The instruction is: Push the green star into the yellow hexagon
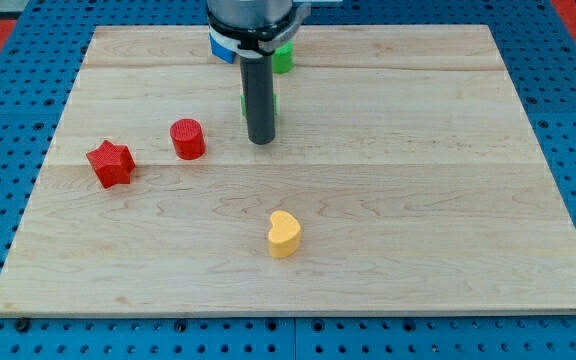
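Near the top edge, left of centre: you have the dark rod coming down from the arm; my tip (pixel 261 141) rests on the pale wooden board (pixel 448 200).
Gripper state: none fitted, so nothing opens, closes or grips; the rod only pushes.
Green pieces: a green block (pixel 284 58) shows close to the board's top edge, mostly hidden behind the arm, and a thin green sliver (pixel 275 102) peeks out on the rod's right side. You cannot tell which is the green star, nor either shape.
Yellow target: the only yellow block (pixel 284 234) sits below the board's centre, toward the bottom edge; it looks more heart-shaped than hexagonal.
Key relation: the green lies behind my tip, toward the top edge, while the yellow lies toward the bottom edge. My tip stands between them, so you likely need to go round the green first.
Others: a red star block (pixel 110 164) and a red cylinder block (pixel 187 138) sit near the left edge, clear of that line.
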`<state>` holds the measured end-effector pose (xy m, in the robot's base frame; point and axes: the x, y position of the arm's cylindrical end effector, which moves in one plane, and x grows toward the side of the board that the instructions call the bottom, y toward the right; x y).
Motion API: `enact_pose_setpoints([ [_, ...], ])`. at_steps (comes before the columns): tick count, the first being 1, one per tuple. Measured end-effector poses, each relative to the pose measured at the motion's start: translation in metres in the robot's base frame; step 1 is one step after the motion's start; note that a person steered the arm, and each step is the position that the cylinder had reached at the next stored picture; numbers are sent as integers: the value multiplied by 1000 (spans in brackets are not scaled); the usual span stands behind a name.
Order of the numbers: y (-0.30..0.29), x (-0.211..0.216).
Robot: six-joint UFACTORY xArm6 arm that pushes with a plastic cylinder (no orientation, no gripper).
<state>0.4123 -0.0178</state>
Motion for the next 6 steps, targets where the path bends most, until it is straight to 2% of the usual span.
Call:
enact_pose_setpoints([
  [1,37,-4],
  [2,1,-13],
  [3,-35,-56],
  [4,-41,-105],
  [5,-21,-75],
  [6,1,10],
])
